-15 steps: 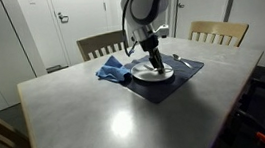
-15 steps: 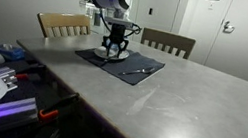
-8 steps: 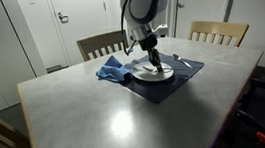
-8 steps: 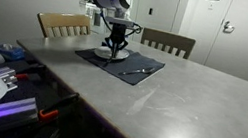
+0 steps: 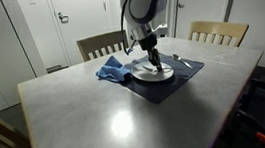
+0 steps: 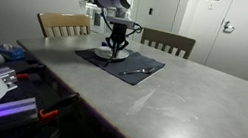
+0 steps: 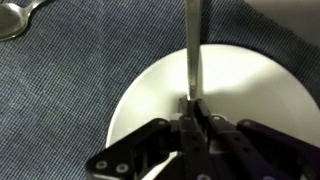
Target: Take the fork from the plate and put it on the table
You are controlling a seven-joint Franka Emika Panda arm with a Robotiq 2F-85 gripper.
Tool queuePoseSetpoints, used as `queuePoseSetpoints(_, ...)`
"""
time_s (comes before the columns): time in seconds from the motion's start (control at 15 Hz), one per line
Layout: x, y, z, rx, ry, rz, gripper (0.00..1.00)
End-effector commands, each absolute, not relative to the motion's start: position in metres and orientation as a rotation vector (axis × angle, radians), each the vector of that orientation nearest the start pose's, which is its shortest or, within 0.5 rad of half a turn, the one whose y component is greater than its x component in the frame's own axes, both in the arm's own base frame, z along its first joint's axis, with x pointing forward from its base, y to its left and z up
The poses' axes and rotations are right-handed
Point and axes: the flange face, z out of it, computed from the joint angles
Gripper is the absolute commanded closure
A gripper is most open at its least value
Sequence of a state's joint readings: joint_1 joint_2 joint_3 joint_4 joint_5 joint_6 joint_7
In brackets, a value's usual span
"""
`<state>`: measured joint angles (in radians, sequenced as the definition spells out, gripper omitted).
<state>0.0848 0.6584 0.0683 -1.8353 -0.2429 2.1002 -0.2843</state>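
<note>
The fork (image 7: 192, 50) is seen in the wrist view as a thin metal shaft clamped between the two fingers of the end effector (image 7: 193, 108). The fingers are pressed together on it, with no gap visible beside the metal. From the grip the shaft runs straight ahead of the end effector and is cut off by the upper edge of the wrist view. Which end of the fork is gripped cannot be told, nor whether the fork is raised clear or touching what lies under it.

Directly beneath the end effector a round white plate (image 7: 250, 110) is seen, and the gripped part of the fork lies over it. Under the plate a dark woven placemat (image 7: 60, 90) is spread, reaching out past the plate on every side. Ahead of the end effector and off to one side, well apart from the fingers, a spoon (image 7: 18, 18) is laid on the placemat, partly cut off by the corner of the view.

In both exterior views the end effector (image 5: 155, 63) (image 6: 116, 50) is held low over the plate (image 5: 153, 74) (image 6: 106, 54), pointing down at a slant. Just beside the plate a crumpled blue cloth (image 5: 112, 69) is shown. All of this is carried by a grey bench (image 5: 97, 118), and behind the end effector two wooden chairs (image 5: 99, 45) (image 5: 218, 32) are drawn up to the far edge.
</note>
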Motion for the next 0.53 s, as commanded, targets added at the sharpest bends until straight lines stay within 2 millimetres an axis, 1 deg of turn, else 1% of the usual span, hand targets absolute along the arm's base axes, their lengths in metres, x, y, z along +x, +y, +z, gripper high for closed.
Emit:
queuePoseSetpoints(0.0, 0.592, 0.062, 0.157, -3.081, -0.797, 0.597, 0.98)
queuePoseSetpoints(0.27, 0.581, 0.035, 0.169, -3.1, -0.631, 0.492, 0.98)
queuePoseSetpoints(0.47, 0.57, 0.016, 0.173, -3.092, -0.538, 0.399, 0.98)
